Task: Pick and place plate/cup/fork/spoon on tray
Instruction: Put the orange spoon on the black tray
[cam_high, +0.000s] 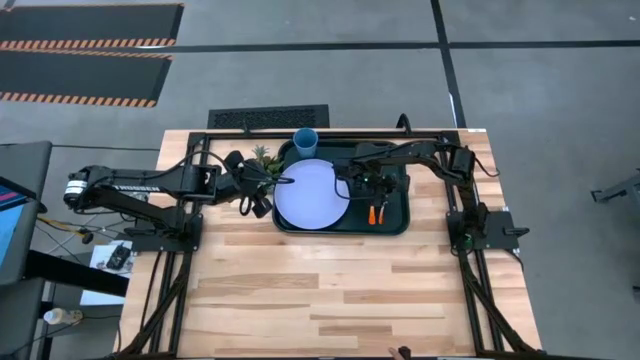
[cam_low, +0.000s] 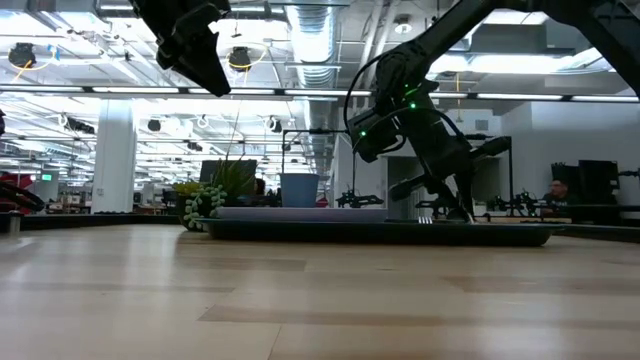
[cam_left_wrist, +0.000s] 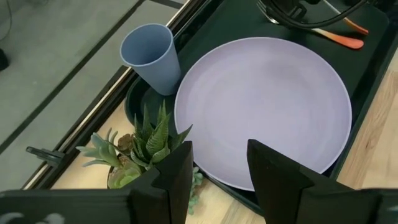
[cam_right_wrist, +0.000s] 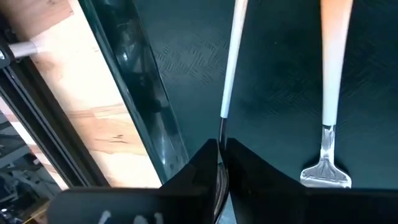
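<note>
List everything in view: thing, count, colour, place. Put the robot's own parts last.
tray: one, dark green-black, far middle of the table.
plate: one, pale lavender, on the tray's left part.
cup: one, blue, upright at the tray's far left corner.
spoon: one, orange handle, on the tray's right part, bowl end between the right fingers.
fork: one, orange handle, silver tines, lying on the tray beside the spoon.
plant ornament: one, green, on the table by the tray's far left corner.
table: one, light wood.
left gripper: one, dark, open, raised above the tray's left edge.
right gripper: one, dark, low over the tray's right part, part open around the spoon.
</note>
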